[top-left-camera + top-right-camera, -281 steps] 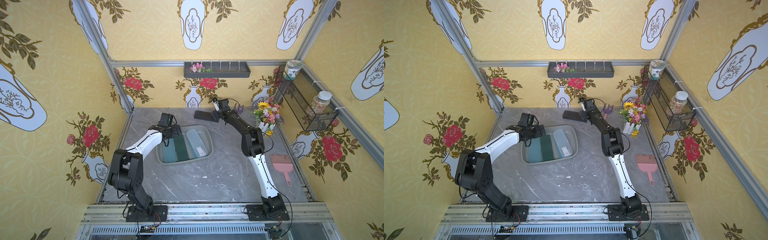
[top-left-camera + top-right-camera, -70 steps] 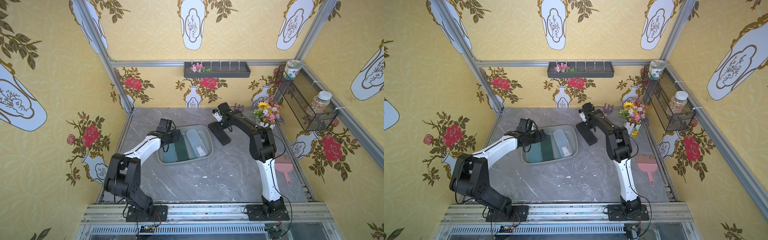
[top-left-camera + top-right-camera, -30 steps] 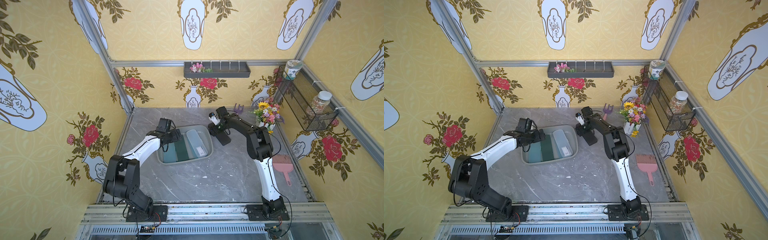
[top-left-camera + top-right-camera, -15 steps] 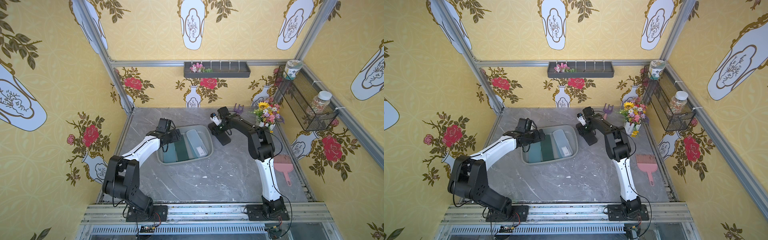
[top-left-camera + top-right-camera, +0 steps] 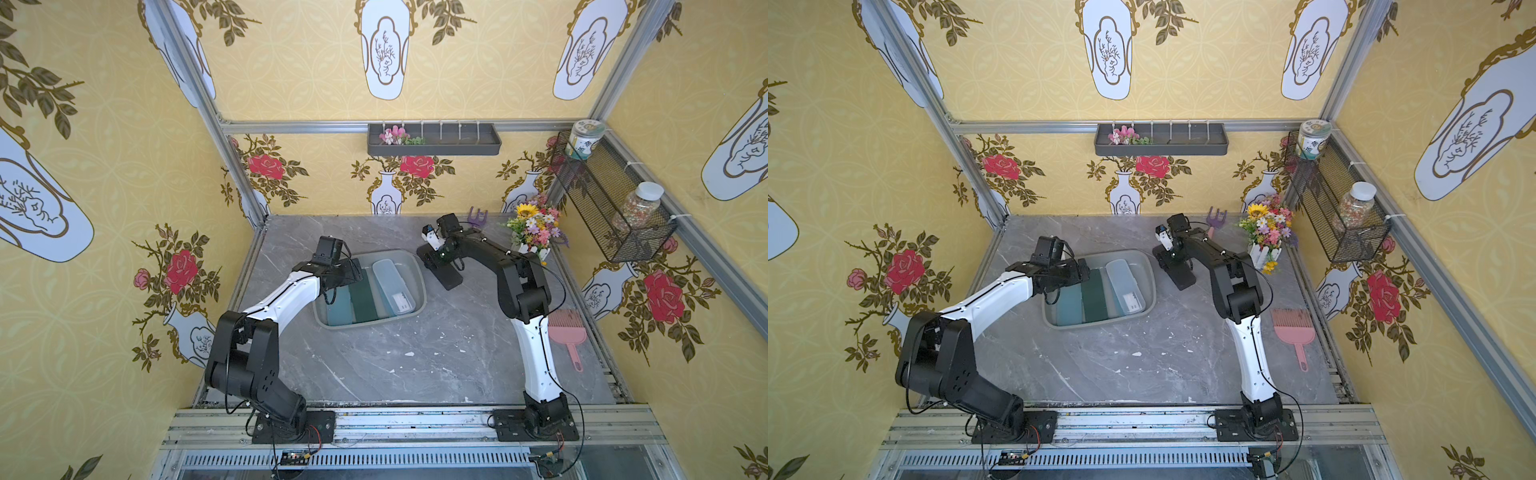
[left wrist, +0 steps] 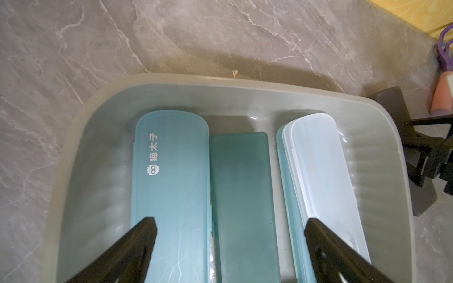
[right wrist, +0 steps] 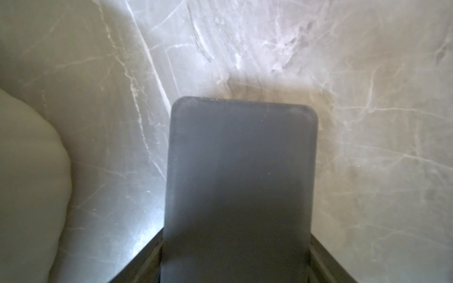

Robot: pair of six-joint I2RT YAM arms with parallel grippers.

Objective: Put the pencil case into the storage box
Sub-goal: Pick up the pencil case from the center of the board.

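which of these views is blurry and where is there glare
Right wrist view: soft and hazy over the dark grey pencil case and marble table. Left wrist view: sharp, small glints on the storage box. Both top views: crisp, evenly lit.

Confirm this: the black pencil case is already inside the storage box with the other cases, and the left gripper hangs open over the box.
One error: the black pencil case is not in the storage box; it lies on the table beside it, as both top views show. The other cases are in the box, and the left gripper hangs open over it.
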